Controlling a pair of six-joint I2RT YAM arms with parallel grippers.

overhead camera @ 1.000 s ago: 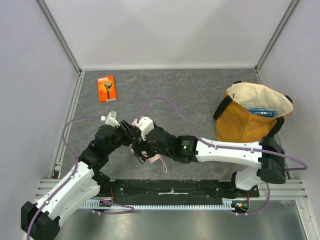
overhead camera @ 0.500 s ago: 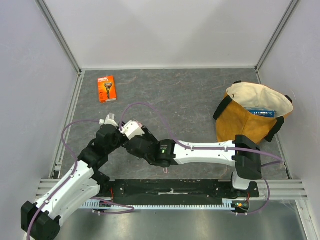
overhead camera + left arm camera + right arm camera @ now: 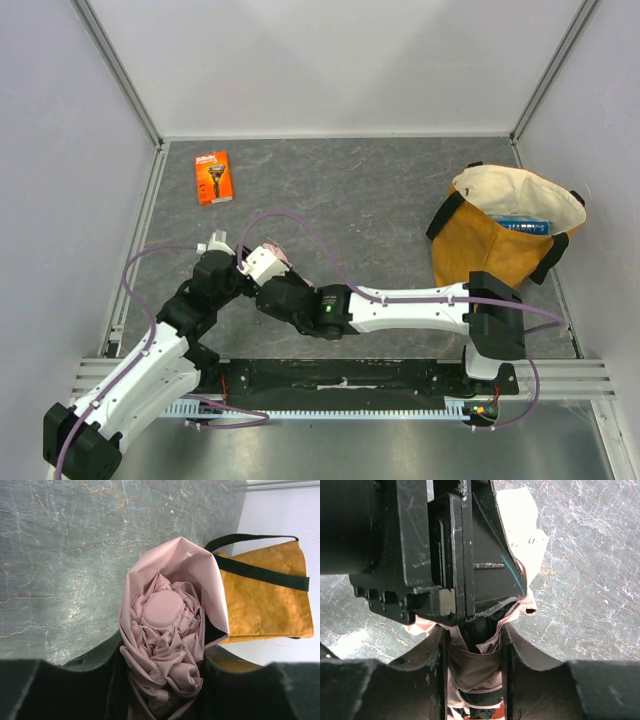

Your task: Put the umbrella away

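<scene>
Since a second ago the right arm has shifted a little left, still beside the left one, and the right gripper (image 3: 473, 655), wide open then, has closed in.

The umbrella (image 3: 165, 630) is folded into a crumpled pink bundle and held up off the table (image 3: 380, 190), over its near left part. From above only a scrap of pink shows on the far side of the right wrist. The left gripper (image 3: 162, 662) grips the bundle around its middle, cap end sticking out past the fingers. The right gripper sits just beside it, and its fingers press on pink fabric and a dark part of the umbrella from both sides, so both appear to have hold of it.

The bag (image 3: 490, 245) stands open at the right, well apart from the umbrella, with something blue already inside. An orange pack (image 3: 213, 177) lies at the far left.

As I judge it, folding and gathering are done. Carrying the umbrella across to the bag and dropping it in is not yet done, and the loose fabric may need tidying first.
</scene>
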